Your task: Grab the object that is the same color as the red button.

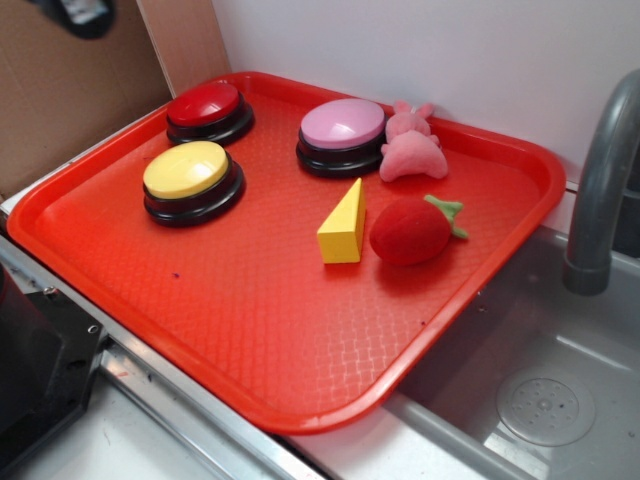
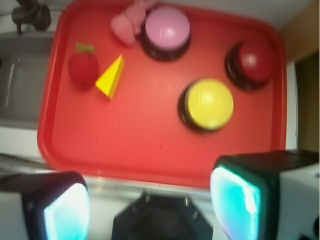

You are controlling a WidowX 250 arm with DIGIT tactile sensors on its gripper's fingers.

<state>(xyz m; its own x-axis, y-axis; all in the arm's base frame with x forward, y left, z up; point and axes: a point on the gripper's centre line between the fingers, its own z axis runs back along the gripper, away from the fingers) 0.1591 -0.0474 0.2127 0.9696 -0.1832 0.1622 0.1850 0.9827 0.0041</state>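
So the plush strawberry (image 1: 411,232) is lying on its side toward the sink-side edge of the red tray (image 1: 250,330), just beside the yellow wedge block (image 1: 343,226) and well apart from the red button (image 1: 208,108) at the far corner. The gripper (image 2: 150,205) is hanging wide open and empty over the tray's near edge. The strawberry is looking soft, light and squashy, so I'm judging a pinch across its round red body, not the green stem, is the safest hold.
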